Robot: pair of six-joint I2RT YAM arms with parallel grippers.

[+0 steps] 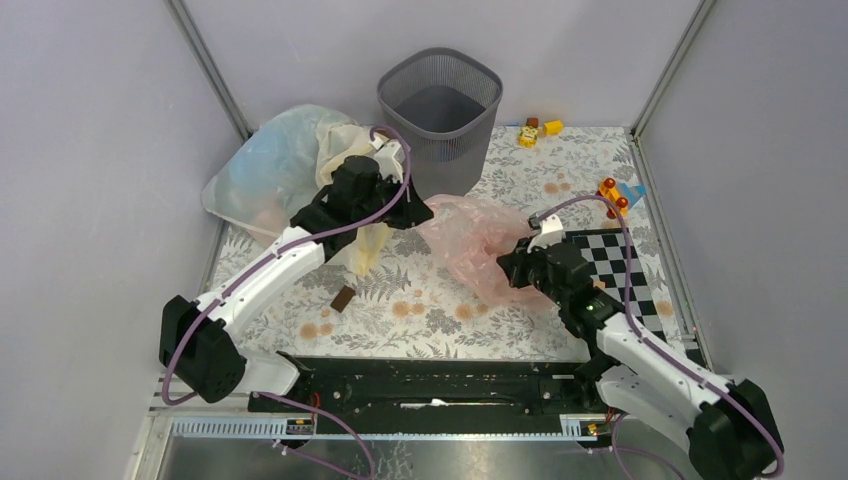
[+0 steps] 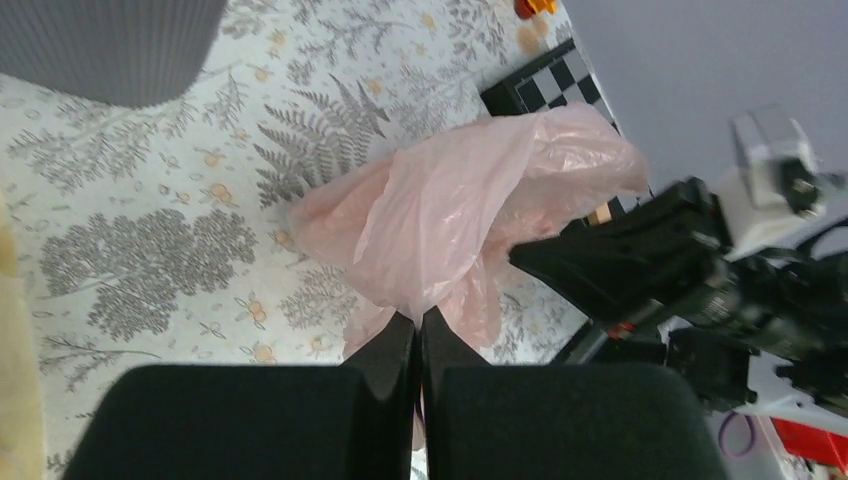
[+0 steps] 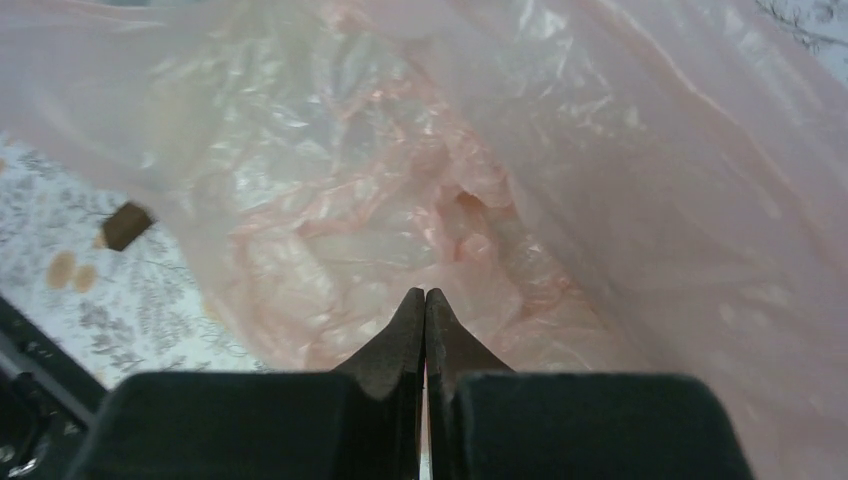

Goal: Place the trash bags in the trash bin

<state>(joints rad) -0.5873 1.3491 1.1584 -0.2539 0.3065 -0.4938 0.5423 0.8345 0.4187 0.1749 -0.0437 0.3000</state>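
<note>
Status: pink bag [image 1: 470,240] held up off table [image 1: 430,300] just in front of bin [image 1: 440,150] | left claw [image 1: 418,212] pinched shut on its bin-side end, right claw [image 1: 508,268] clamped on far end | I'd lead with left, it's nearer.

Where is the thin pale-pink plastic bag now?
In the top view the pink bag hangs over mid-table, before the dark grey mesh bin, pinched by the left gripper and the right gripper.
</note>
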